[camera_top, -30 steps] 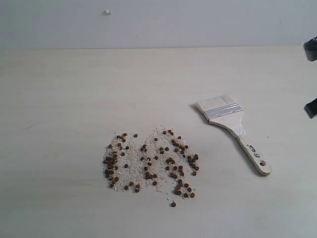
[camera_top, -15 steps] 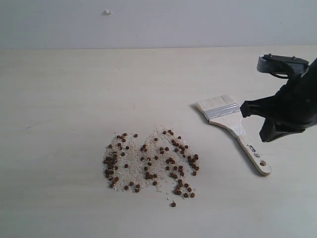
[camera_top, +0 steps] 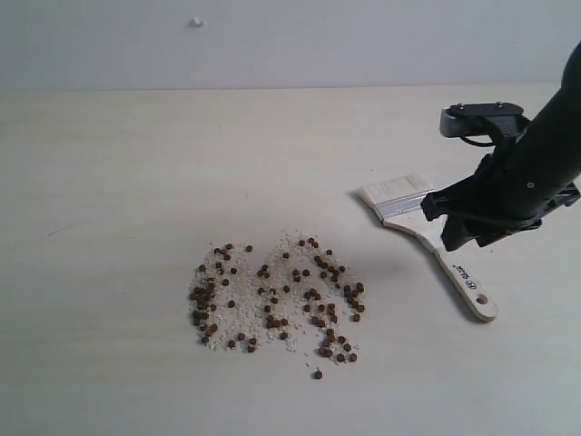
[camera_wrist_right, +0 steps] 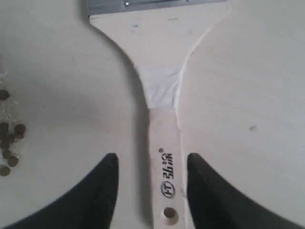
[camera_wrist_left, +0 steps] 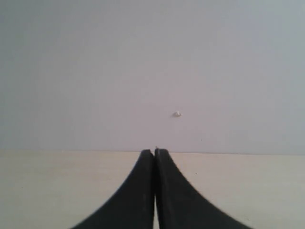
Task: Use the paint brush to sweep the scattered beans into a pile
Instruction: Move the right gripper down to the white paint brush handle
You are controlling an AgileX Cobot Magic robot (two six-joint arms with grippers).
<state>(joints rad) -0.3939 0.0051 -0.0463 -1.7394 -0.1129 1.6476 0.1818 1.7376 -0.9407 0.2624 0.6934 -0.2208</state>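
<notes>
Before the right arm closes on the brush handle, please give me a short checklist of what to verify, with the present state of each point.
1. The right gripper is open: ok, its fingers stand apart.
2. The handle of the paint brush lies between the fingers: ok, one finger is on each side of it in the right wrist view.
3. The fingers are low enough to catch the handle: not yet, they are still a little above it.
4. The paint brush lies flat, apart from the beans: ok.
5. The left gripper is shut and away from the work: ok, it does not show in the exterior view.
</notes>
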